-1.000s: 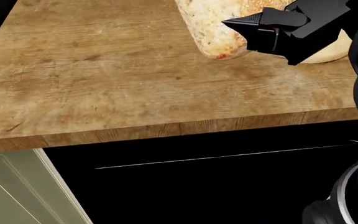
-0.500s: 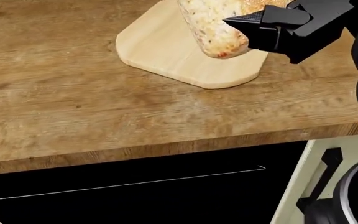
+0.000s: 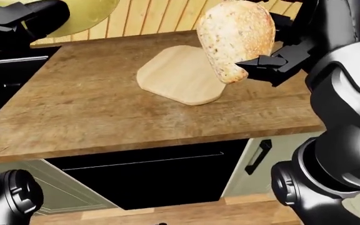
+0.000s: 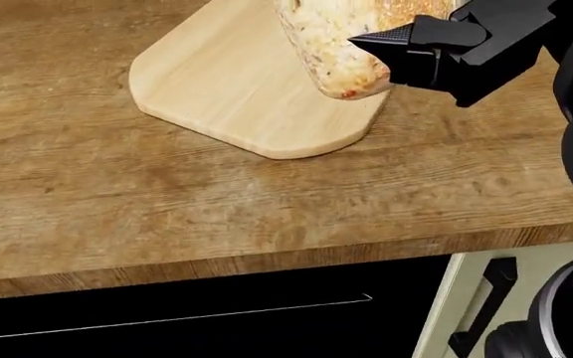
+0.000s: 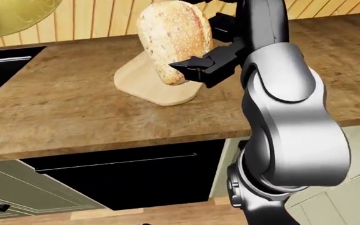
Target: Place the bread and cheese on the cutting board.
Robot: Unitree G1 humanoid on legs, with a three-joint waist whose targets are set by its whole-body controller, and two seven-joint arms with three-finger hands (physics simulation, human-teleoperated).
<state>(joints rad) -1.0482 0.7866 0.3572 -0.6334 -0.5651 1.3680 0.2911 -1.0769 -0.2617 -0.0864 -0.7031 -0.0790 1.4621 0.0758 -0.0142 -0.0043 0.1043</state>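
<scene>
My right robot hand [image 3: 274,63] gripping bread [image 3: 236,37] above cutting board [image 3: 177,77] on counter [image 3: 92,112], left robot hand [image 3: 17,21] clasping yellow cheese [image 3: 86,16], cheese cropped at frame top

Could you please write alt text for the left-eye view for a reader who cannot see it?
The robot's right hand holds a bread loaf above a pale cutting board on a wooden counter. Its left hand holds yellow cheese at top left.

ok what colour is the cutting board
Pale, light tan wood, lighter than the brown counter; the cutting board shows best in the head view.
</scene>
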